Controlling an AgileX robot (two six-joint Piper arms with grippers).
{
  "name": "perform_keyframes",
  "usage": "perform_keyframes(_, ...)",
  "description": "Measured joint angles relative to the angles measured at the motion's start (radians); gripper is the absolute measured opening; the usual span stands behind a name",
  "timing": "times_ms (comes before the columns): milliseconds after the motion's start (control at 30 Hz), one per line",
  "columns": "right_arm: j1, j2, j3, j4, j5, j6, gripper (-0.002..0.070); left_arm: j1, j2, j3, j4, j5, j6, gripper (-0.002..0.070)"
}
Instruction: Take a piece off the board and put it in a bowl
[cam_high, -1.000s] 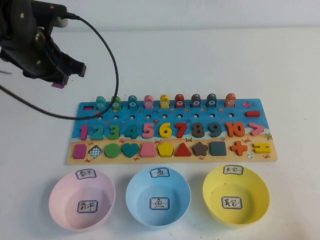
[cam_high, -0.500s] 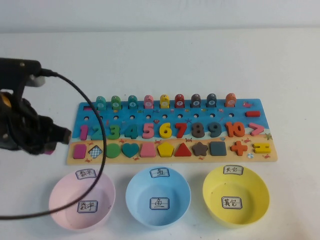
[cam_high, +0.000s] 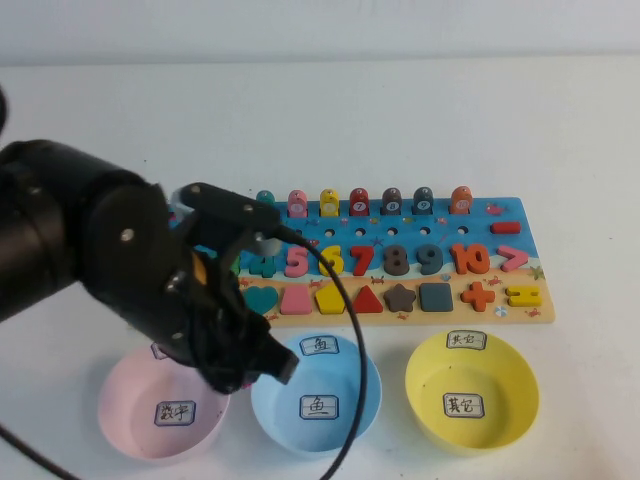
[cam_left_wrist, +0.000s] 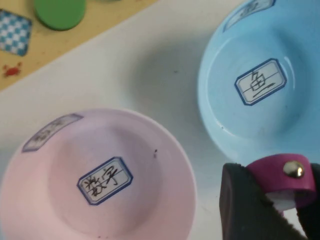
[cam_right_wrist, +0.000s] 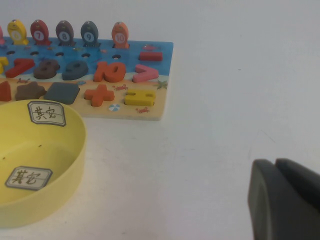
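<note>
Magenta piece (cam_left_wrist: 278, 174) between left jaws

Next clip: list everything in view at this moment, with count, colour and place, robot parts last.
board: one, blue and sandy, mid-table, left end hidden by the arm.
piece: one, magenta, clamped in the left hand.
bowl: one, light blue, middle of the bowl row.
pink bowl: one, left of it.
yellow bowl: one, right of it.
left hand: black, above the gap between the pink and blue bowls.
right hand: dark, beside the table's right part, away from the board.
</note>
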Motion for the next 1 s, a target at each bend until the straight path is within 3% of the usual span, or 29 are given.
perform_keyframes(333,0.000,0.000,0.000,0.000,0.000,0.000,-0.0017,-0.050,0.240,-0.159,-0.002,0.031,0.000,0.0189)
perform_keyframes(1000,0.000,0.000,0.000,0.000,0.000,0.000,-0.0017,-0.079,0.370,-0.169,-0.019,-0.029,0.000,0.0189)
